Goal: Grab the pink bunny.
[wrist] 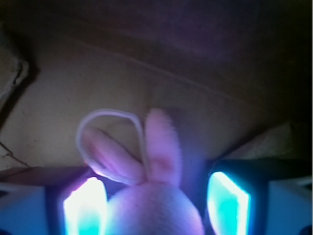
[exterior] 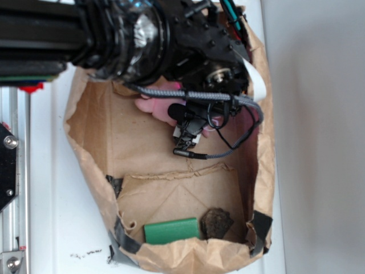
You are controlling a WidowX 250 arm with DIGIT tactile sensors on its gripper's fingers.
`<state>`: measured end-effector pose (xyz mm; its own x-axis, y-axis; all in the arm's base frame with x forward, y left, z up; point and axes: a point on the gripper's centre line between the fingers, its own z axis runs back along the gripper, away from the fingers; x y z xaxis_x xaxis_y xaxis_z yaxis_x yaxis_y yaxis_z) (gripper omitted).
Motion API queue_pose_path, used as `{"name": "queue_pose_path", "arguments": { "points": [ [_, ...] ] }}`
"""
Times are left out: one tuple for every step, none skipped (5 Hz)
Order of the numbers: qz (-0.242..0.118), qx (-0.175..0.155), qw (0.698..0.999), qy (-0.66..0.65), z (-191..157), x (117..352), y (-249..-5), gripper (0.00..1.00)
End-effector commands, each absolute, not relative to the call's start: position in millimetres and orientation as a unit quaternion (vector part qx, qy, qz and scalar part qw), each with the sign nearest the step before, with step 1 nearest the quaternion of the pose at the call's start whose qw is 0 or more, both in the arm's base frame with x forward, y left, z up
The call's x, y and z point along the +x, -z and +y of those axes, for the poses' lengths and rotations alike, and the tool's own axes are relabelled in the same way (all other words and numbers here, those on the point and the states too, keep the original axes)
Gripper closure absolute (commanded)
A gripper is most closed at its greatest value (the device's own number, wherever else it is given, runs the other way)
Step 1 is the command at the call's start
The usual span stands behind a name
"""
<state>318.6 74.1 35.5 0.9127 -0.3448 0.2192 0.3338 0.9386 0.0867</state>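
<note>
The pink bunny (exterior: 153, 107) lies on the floor of a brown paper bag (exterior: 91, 148), mostly covered by the arm in the exterior view. My gripper (exterior: 191, 123) hangs right over it. In the wrist view the pink bunny's head (wrist: 155, 210) sits between my glowing pads, with two ears and a white tag loop (wrist: 110, 115) pointing away. My gripper (wrist: 156, 196) is open. The left pad (wrist: 84, 205) is next to the head. A dark gap separates the head from the right pad (wrist: 227, 200).
A green rectangular block (exterior: 171, 230) and a dark brown lumpy ball (exterior: 217, 222) lie at the near end of the bag. The crumpled bag walls (exterior: 265, 154) rise on all sides. A metal rail (exterior: 14, 171) runs along the left.
</note>
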Motion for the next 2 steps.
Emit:
{"name": "queue_pose_path", "arguments": {
  "points": [
    [-0.15,0.032,0.971,0.182,82.8,328.2,-59.0,1.0],
    [-0.153,0.015,0.975,0.16,95.0,334.5,-67.7,1.0]
  ]
}}
